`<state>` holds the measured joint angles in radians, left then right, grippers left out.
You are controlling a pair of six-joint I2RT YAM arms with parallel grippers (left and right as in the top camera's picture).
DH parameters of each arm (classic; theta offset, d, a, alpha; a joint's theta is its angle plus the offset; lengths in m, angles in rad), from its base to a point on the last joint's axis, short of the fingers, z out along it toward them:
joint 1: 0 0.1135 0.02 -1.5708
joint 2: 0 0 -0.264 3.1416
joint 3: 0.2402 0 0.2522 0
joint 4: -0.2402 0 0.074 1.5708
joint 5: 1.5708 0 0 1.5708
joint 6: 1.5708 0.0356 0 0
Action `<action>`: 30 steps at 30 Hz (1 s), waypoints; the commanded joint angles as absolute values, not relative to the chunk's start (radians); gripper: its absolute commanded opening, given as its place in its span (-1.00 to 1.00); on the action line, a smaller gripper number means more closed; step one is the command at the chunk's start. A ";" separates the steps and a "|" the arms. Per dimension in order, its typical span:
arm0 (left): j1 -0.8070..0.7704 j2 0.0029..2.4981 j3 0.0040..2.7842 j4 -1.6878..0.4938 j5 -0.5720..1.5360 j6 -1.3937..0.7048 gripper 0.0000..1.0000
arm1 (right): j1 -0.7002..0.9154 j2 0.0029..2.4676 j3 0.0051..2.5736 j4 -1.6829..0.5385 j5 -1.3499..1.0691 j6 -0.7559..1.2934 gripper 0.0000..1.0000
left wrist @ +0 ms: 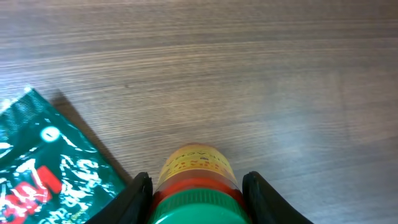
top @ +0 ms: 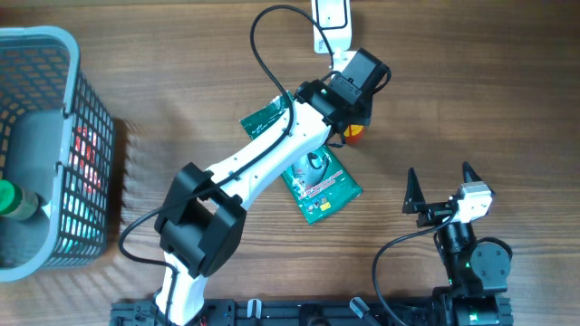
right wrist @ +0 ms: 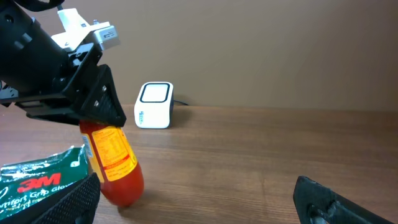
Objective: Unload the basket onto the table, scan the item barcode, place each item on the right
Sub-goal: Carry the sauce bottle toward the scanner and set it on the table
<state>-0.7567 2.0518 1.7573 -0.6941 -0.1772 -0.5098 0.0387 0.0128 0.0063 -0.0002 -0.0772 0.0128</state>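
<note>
The left gripper (left wrist: 198, 186) pinched the red bottle (right wrist: 115, 165) by its green-capped end, beside the 3M glove packet (right wrist: 37, 180); the right gripper (top: 440, 179) waited, jaws spread. Tilted, the bottle could slip or hide its barcode from the scanner (right wrist: 153, 104)

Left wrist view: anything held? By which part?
The left gripper has its fingers clamped on the red bottle near its green cap. The right gripper is open and empty.

One red bottle (right wrist: 115, 165), one green 3M glove packet (top: 322, 186), one white barcode scanner (right wrist: 154, 106), one grey mesh basket (top: 54, 41) holding one green-capped bottle (top: 14, 201), and two robot arms (top: 263, 163) (top: 471, 258) on the worktop (top: 181, 54).
</note>
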 commanded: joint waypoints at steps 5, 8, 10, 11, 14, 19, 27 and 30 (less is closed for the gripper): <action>-0.768 2.059 1.765 -0.773 -0.283 -0.646 -0.38 | 0.038 0.004 0.005 0.002 -0.075 0.003 0.99; -0.787 2.063 1.764 -0.780 -0.282 -0.675 -0.30 | 0.038 0.004 0.005 0.002 -0.075 0.002 0.99; -0.802 2.063 1.764 -0.780 -0.284 -0.683 -0.29 | 0.038 0.004 0.005 0.002 -0.075 0.003 0.99; -0.808 2.064 1.763 -0.783 -0.286 -0.696 -0.29 | 0.038 0.004 0.005 0.002 -0.075 0.003 0.99; -0.824 2.065 1.741 -0.780 -0.286 -0.705 -0.29 | 0.038 0.004 0.005 0.002 -0.075 0.003 1.00; -0.827 2.065 1.699 -0.859 -0.326 -0.784 -0.29 | 0.038 0.004 0.005 0.002 -0.075 0.003 0.99; -0.827 2.065 1.699 -1.051 -0.387 -0.801 -0.24 | 0.038 0.004 0.005 0.002 -0.075 0.003 1.00; -0.827 2.065 1.699 -1.032 -0.385 -0.801 -0.17 | 0.038 0.004 0.005 0.002 -0.075 0.003 0.99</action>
<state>-0.8307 2.0323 1.7336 -1.0214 -0.3962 -0.7937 0.0387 0.0128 0.0063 -0.0002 -0.0772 0.0128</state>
